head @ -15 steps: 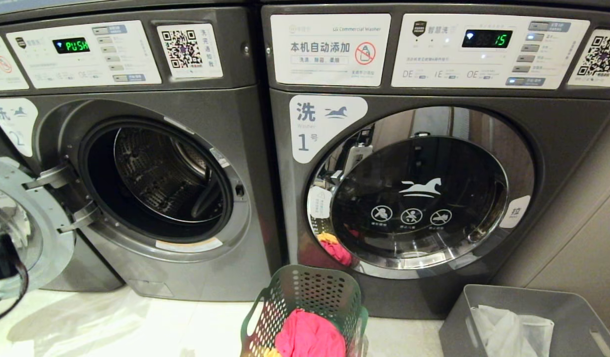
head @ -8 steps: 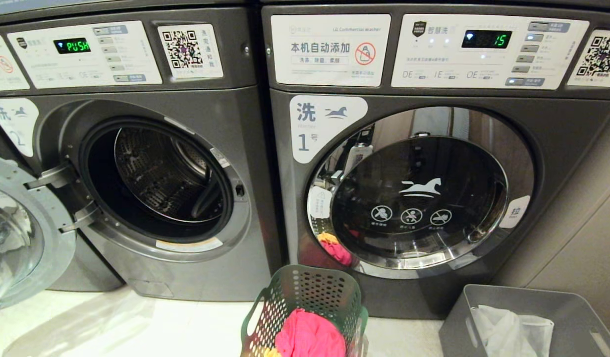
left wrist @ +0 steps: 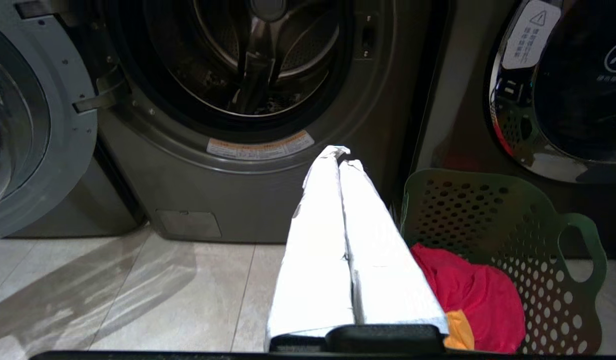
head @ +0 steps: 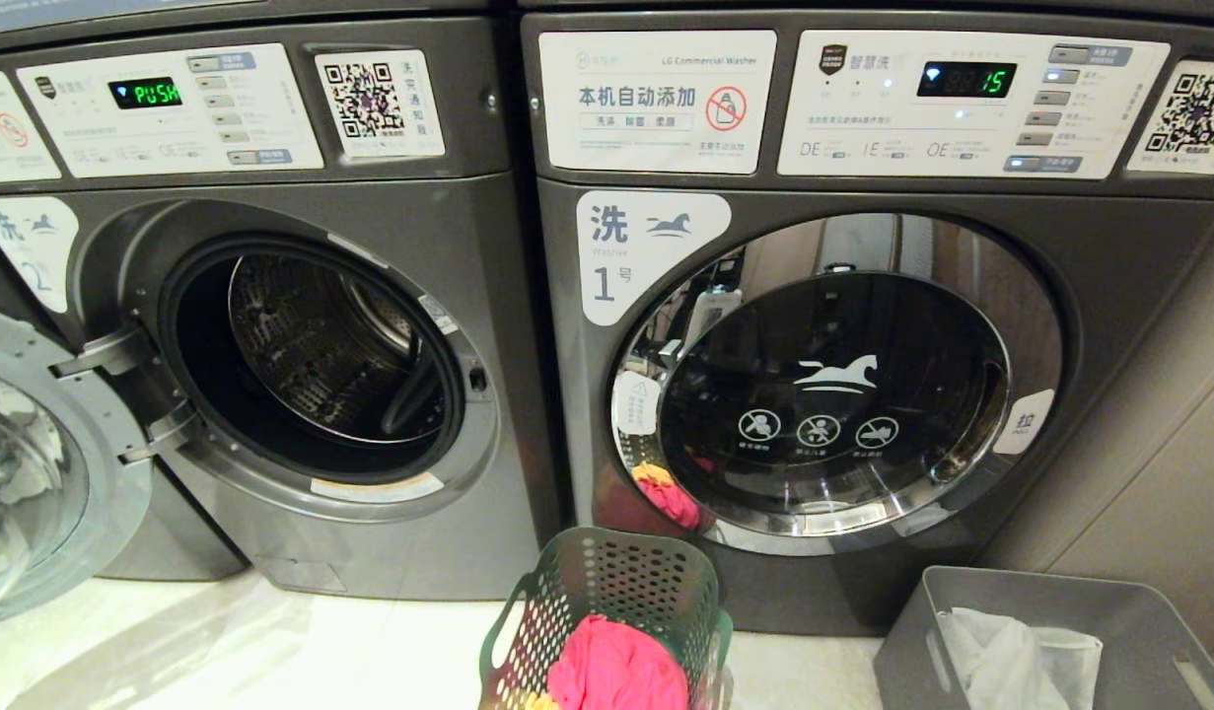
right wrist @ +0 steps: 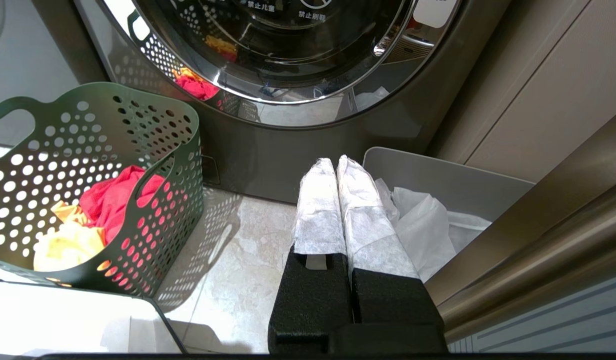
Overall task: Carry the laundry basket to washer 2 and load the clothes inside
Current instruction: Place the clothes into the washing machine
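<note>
Standing at lower centre on bare floor, the laundry basket (head: pixel 607 602), green and perforated, holds the clothes (head: pixel 616 666); left gripper (left wrist: pixel 342 156) and right gripper (right wrist: pixel 336 162) both closed, empty.

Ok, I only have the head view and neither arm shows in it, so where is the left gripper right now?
Observer: The left gripper is shut and empty. It points at the lower front of the dark grey front-load washer 2, beside the green perforated plastic laundry basket.
Operator: And the right one?
Observer: The right gripper is shut on nothing and points toward the plain grey solid-sided bin with the white bag.
Operator: Anything in the basket besides the pink garment?
Observer: Yes, a yellow-orange garment lies next to the magenta-pink garment.
</note>
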